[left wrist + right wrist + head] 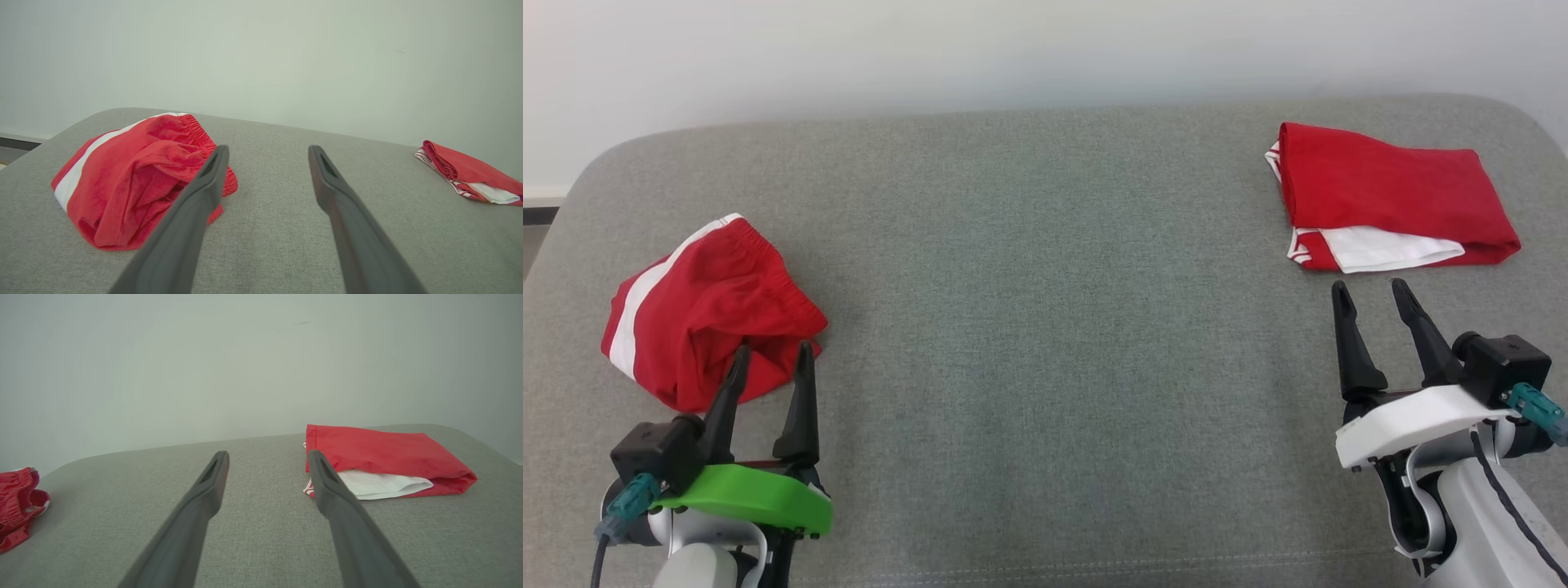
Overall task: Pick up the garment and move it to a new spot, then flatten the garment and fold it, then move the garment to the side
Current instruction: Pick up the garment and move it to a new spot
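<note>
A crumpled red garment [707,314] with a white side stripe and an elastic waistband lies at the left of the grey cushioned surface [1045,327]. My left gripper [772,358] stands open just in front of it, fingertips over its near edge, nothing held. In the left wrist view the same garment [135,179] sits left of the open left gripper [267,153]. A second red and white garment [1388,200], folded flat, lies at the far right. My right gripper [1370,296] is open just short of it. The right wrist view shows this folded garment [384,461] beside the open right gripper [267,457].
A pale wall [1013,49] rises directly behind the grey surface. The surface's rounded left edge [556,237] drops off beside the crumpled garment. A broad stretch of bare grey fabric lies between the two garments.
</note>
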Controlling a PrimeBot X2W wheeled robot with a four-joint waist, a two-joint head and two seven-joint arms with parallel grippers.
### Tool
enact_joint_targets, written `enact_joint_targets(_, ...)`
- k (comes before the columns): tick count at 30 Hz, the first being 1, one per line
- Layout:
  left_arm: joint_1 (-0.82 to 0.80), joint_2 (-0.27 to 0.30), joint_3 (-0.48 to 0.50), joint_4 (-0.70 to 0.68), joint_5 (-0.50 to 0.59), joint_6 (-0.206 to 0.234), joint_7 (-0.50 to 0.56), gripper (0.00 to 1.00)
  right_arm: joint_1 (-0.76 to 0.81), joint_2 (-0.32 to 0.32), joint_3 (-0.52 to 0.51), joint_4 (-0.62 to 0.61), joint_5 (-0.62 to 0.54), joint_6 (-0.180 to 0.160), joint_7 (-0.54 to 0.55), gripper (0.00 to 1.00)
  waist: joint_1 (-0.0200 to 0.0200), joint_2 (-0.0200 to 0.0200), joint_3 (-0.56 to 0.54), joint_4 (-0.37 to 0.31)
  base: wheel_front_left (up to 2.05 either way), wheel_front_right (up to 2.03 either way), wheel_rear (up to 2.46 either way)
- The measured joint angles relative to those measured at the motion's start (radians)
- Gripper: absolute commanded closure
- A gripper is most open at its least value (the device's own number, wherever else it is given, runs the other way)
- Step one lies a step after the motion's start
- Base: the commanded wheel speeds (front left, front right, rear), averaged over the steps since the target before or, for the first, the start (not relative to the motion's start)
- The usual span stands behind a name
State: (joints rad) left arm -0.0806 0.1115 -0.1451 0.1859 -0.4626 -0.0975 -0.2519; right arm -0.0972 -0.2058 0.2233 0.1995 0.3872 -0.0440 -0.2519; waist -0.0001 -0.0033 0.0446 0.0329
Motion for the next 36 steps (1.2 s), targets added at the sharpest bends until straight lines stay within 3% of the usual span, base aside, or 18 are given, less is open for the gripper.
enact_joint_targets(18, -0.08, 0.001, 0.033, 0.15, -0.041, -0.004, 0.054, 0.0, 0.001, 0.018, 0.005, -0.007, -0.027, 0.026, 0.0, 0.0, 0.0001, 0.0, 0.054, -0.042, 0.0, 0.0, 0.0)
enact_joint_targets(36, -0.235, -0.01, 0.182, 0.4, -0.252, 0.009, 0.164, 0.0, -0.05, 0.047, 0.004, -0.009, -0.045, 0.049, 0.0, 0.0, 0.0, 0.0, 0.125, -0.119, 0.0, 0.0, 0.0)
